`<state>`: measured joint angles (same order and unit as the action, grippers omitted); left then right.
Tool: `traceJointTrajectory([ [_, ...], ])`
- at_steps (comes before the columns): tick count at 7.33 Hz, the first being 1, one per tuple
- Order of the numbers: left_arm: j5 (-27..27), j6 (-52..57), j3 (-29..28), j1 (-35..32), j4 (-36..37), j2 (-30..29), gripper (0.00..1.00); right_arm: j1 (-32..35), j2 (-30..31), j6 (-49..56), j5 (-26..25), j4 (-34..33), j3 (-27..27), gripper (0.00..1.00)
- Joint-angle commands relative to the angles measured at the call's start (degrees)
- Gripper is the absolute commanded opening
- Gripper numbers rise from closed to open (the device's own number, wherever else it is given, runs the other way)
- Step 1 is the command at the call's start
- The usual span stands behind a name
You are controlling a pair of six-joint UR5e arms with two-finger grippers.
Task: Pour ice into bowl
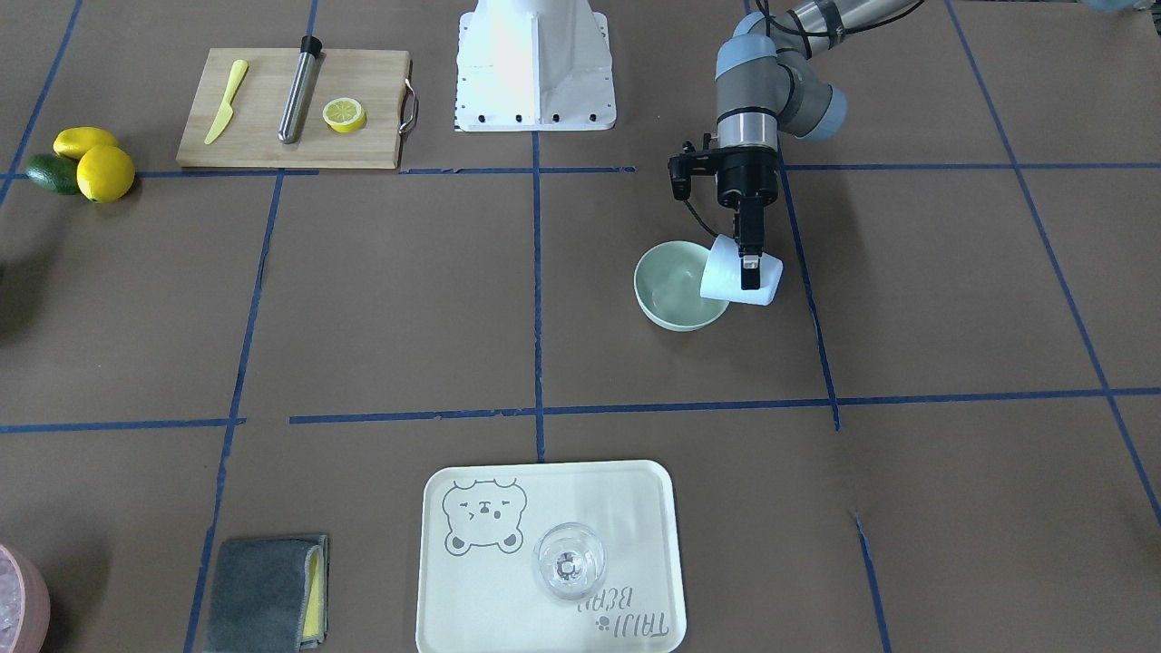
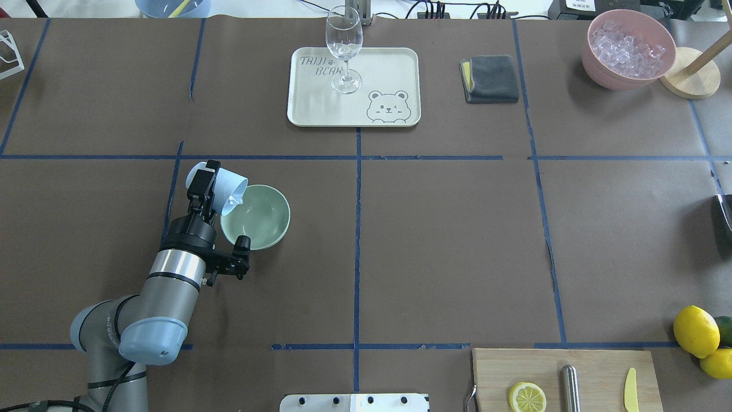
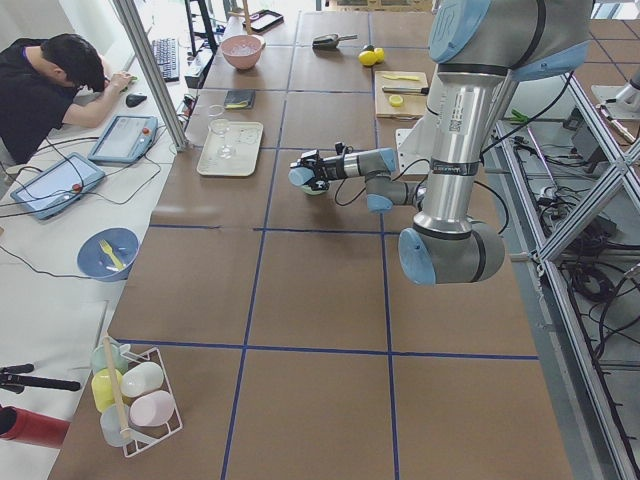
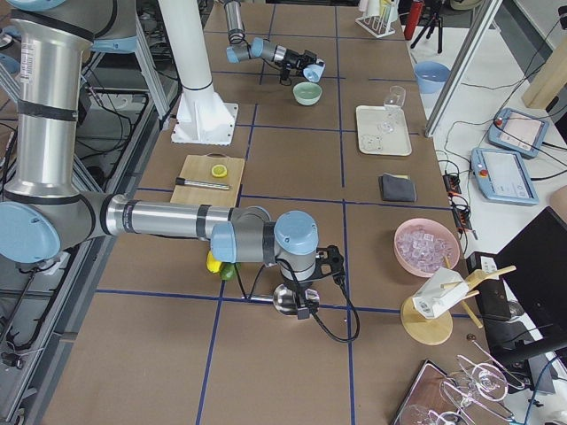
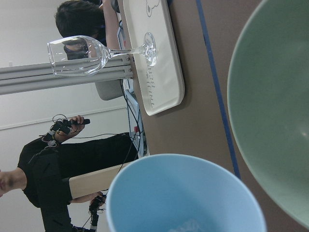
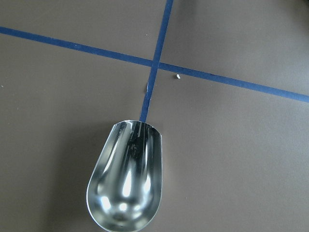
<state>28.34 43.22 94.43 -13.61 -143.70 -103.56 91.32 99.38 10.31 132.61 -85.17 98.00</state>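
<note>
My left gripper is shut on a light blue cup. The cup is tipped on its side, its mouth over the near rim of the pale mint-green bowl. A few small clear pieces of ice sit at the cup's lip. The left wrist view shows the cup below and the bowl at right, its inside smooth and bare. The right gripper hovers far off over the table with a metal scoop at it. I cannot tell whether it is open or shut.
A cream tray with a wine glass stands across the table. There are also a grey cloth, a pink container of whitish cubes, a cutting board and lemons. A person sits beside the table.
</note>
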Motion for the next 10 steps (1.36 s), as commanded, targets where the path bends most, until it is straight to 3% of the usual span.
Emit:
traceJointTrajectory([
  [1,-0.5,4.0,0.0,0.3,0.0,-0.3,0.0,0.0,0.0,0.1,0.0,0.0,0.0,1.0],
  [10,-0.8,11.1,0.5,0.3,-0.3,-0.2,0.0,0.0,0.0,0.0,0.0,0.0,0.1,1.0],
])
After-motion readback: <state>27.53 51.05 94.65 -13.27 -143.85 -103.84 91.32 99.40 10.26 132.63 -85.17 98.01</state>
